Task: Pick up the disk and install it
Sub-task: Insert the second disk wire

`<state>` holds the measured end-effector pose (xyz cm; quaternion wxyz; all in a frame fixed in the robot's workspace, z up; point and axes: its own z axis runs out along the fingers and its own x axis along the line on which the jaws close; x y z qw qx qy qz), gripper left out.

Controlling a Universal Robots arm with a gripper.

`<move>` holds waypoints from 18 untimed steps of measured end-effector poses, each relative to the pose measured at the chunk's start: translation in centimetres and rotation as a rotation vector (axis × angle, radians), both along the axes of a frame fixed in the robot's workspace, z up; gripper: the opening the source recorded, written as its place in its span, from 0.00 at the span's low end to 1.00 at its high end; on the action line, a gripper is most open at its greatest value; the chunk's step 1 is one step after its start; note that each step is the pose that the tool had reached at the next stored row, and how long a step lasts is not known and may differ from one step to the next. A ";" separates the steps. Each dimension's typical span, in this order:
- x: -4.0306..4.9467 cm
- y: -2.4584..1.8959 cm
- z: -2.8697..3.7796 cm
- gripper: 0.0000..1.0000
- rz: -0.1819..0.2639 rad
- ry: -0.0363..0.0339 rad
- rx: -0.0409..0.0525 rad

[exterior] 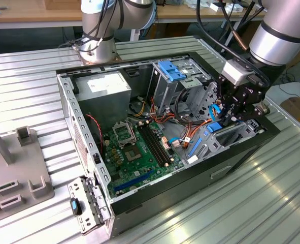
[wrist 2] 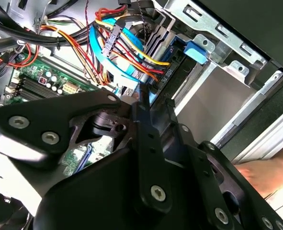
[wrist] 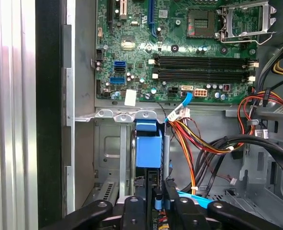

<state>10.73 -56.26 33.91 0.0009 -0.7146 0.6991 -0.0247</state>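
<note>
So I'm working down inside the open black desktop computer case [exterior: 155, 195] that's sitting on the ribbed metal tabletop [exterior: 241, 203], at the end on the exterior view's right. My black end effector [exterior: 230, 109] [wrist: 153, 194] is letting go of the disk [wrist: 148, 148], the flat silver-grey metal hard drive with the blue plastic rails. As far as I can tell the fingers are opening away from its two broad faces, though most of the body is hiding behind them.

The disk is sitting down in the grey sheet-metal drive bay [wrist: 107, 143], just short of the green motherboard [wrist: 179, 28], so I'm reading this as the install step, at the release.

To do this well, I'm thinking the blue rails need to be staying squarely in the bay's guides, with no twist, and with a straight lift of the open fingers rather than a sideways one. The bundle of red, yellow and orange wires [wrist: 184, 143] is hanging right beside the bay, so I'm watching that nothing is getting pinched.

The disk is standing on edge, thin side up toward my wrist, blue end leading. Its long axis is looking like it's running along the bay, pointing toward the motherboard.
</note>
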 end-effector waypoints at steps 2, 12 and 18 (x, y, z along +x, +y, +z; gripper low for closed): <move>0.00 0.00 0.01 0.30 0.000 0.0000 -0.0003; 0.00 0.00 1.54 0.30 0.000 0.0000 -0.0003; 0.00 0.00 2.88 0.30 0.000 0.0000 -0.0002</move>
